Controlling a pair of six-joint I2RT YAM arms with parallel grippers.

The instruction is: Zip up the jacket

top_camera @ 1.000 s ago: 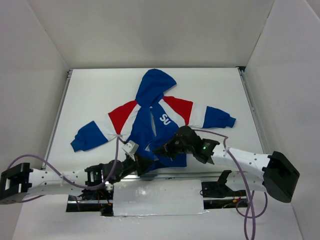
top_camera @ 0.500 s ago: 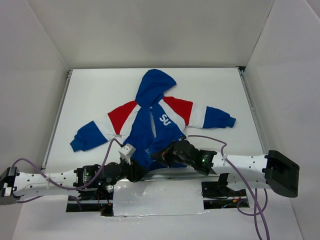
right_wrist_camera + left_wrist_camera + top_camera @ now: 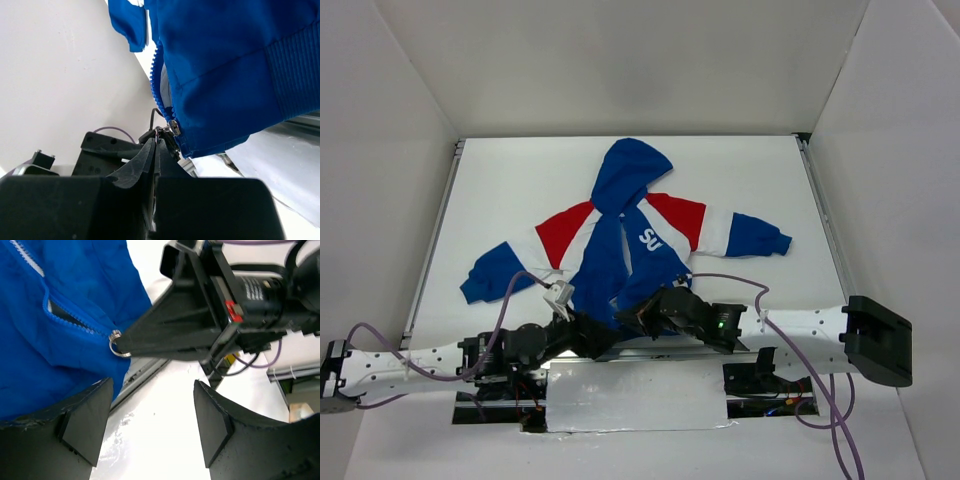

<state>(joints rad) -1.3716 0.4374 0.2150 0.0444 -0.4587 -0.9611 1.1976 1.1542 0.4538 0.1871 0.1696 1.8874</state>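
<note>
We see the jacket (image 3: 630, 225) lying flat in the middle of the white table (image 3: 500, 180) in the top view. Its long axis runs top to bottom of the frame, with the hood toward the top and the hem at the bottom by the arms. The sleeves spread left and right, and the one at frame left slants downward. The cloth is smooth royal blue, with red and white bands across the shoulders, a ribbed hem band (image 3: 295, 65) and fine blue zipper teeth (image 3: 156, 65). At the hem, the right gripper (image 3: 156, 147) is clenched to a narrow black wedge, pinching the zipper pull (image 3: 118, 346), a small metal ring. The left gripper (image 3: 152, 410) is just beside it, released, with its dark wedge-shaped fingers (image 3: 90, 420) spread and nothing between them.
</note>
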